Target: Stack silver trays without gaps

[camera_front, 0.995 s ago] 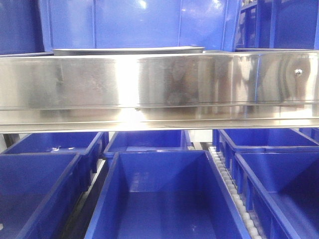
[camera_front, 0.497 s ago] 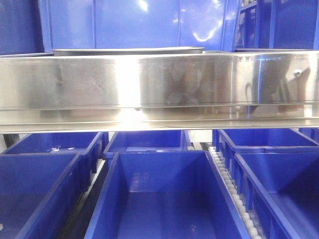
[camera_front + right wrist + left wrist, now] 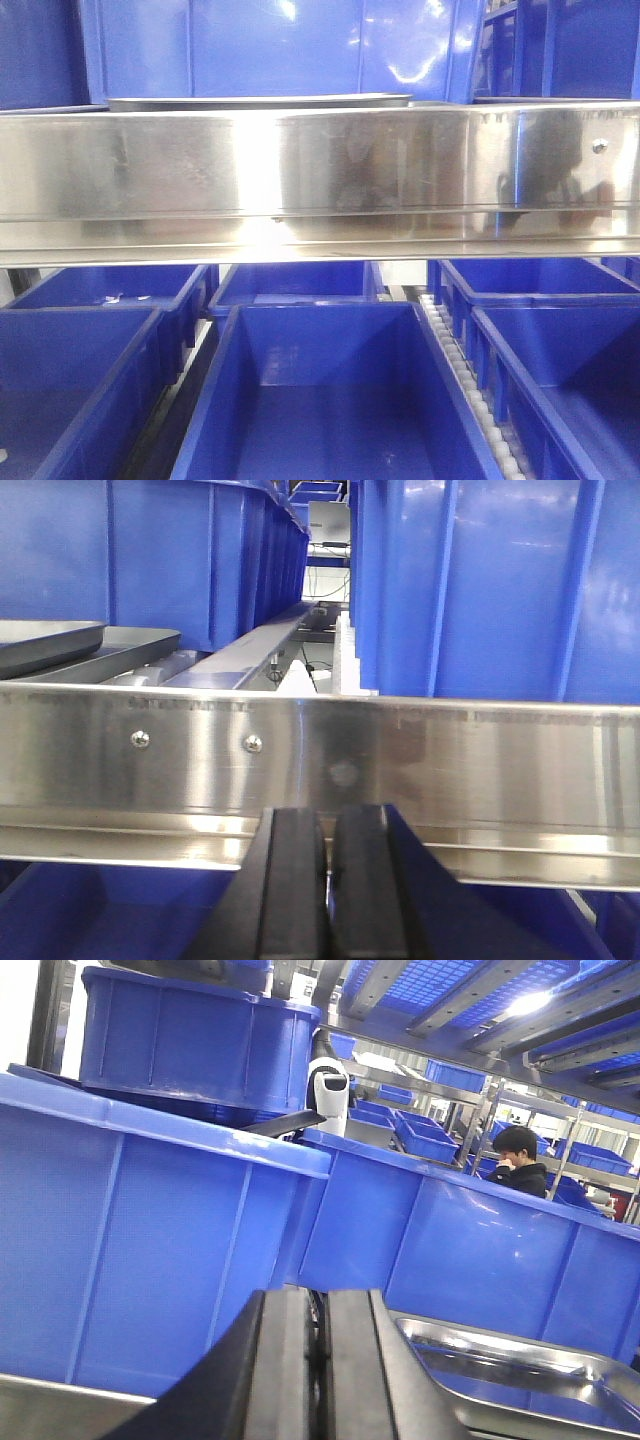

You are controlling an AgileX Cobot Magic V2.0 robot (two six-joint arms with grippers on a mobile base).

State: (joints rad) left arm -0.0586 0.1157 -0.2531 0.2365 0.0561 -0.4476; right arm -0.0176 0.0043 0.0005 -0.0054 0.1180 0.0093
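A silver tray [image 3: 258,101] shows only as a thin rim above the brushed-steel shelf rail [image 3: 320,180] in the front view. In the left wrist view a shiny silver tray [image 3: 520,1375] lies at the lower right, just right of my left gripper [image 3: 318,1305], which is shut and empty. In the right wrist view silver trays [image 3: 60,640] sit at the far left on the shelf, behind the rail [image 3: 320,755]. My right gripper [image 3: 330,825] is shut and empty, facing the rail. Neither gripper shows in the front view.
Blue bins [image 3: 330,400] fill the lower shelf, with a white roller track [image 3: 465,385] between them. More blue bins [image 3: 150,1250] stand on the upper shelf close around both grippers. A person [image 3: 520,1158] sits in the background.
The dark reflection at the right end of the steel rail has shifted and grown. The tray rim and bins have not moved.
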